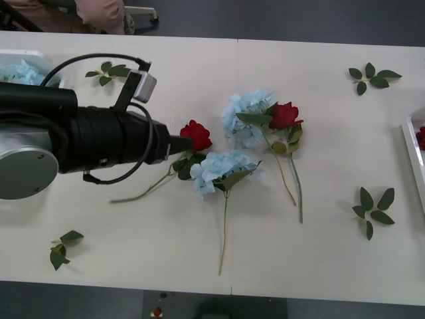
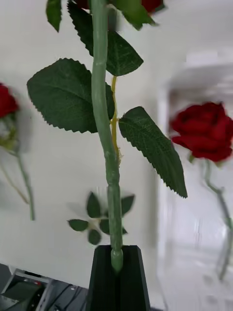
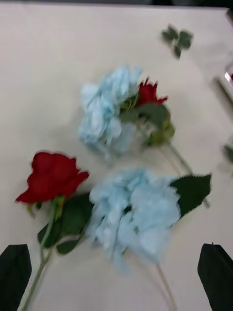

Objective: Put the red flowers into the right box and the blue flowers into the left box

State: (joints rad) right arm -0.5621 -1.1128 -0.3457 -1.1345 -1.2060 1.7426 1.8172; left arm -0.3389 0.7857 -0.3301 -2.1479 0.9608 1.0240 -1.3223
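My left pincer (image 3: pixel 116 272) hangs spread wide above the middle of the tabletop (image 1: pixel 319 252), over 2 blue flowers (image 1: pixel 222 169) and 2 red flowers (image 1: pixel 196 135) lying there. My right pincer (image 2: pixel 116 279) clamps a red rose stem (image 2: pixel 104 121) beside the right box (image 1: pixel 413 156) at the right edge, where another rose (image 2: pixel 204 129) lies. The left box (image 1: pixel 26 66) sits at the far left corner.

Lab-like room: white table (image 1: pixel 319 266) (grey floor beyond).

The left arm (image 1: pixel 73 143) covers the edge of the nearest rose's head. The tray (image 1: pixel 413 156) is cut off at the table's right edge, as is the bin (image 1: pixel 26 66) at the far left. The held rose's (image 2: pixel 104 121) head is cropped.
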